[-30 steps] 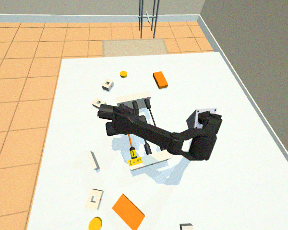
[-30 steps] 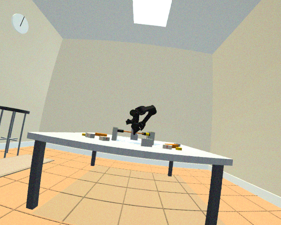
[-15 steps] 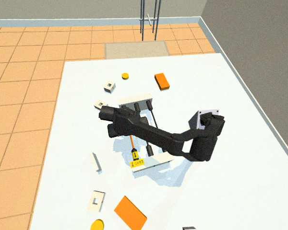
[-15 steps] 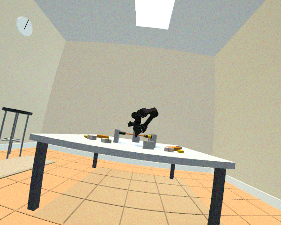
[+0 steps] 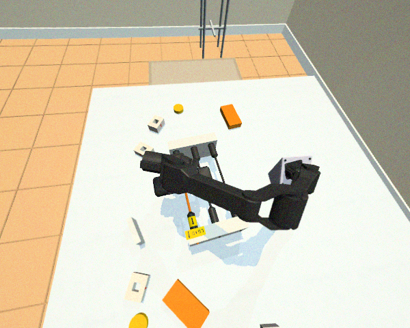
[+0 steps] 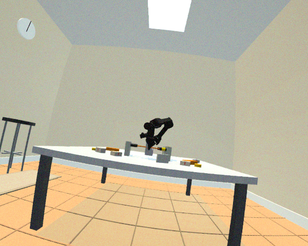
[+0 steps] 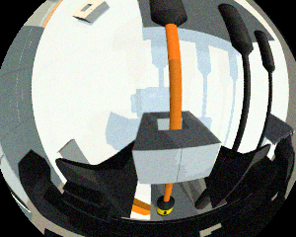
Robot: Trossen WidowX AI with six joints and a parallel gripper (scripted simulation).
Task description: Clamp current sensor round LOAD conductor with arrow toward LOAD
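The current sensor (image 7: 160, 165), a grey block with a square opening, sits round the orange conductor (image 5: 188, 203) (image 6: 142, 146) (image 7: 175, 79). Its two halves look closed together, with a thin seam across the pale face; whether it is latched cannot be told. My gripper (image 6: 149, 148) (image 7: 168, 140) is shut on the sensor, one finger on each side. The yellow LOAD marker (image 5: 195, 233) is at the near end of this conductor, beside a yellow band (image 5: 192, 221) (image 7: 165, 211). The arrow on the sensor is not visible. The arm hides the sensor in the top view.
Two black conductors run beside the orange one, between a far end block (image 5: 193, 141) and a near end block (image 5: 219, 231). Pale ring-shaped blocks (image 5: 156, 123) (image 5: 137, 288), a pale bar (image 5: 136, 231), orange boxes (image 5: 230, 115) (image 5: 186, 305) and yellow discs (image 5: 178, 108) (image 5: 139, 321) lie around them.
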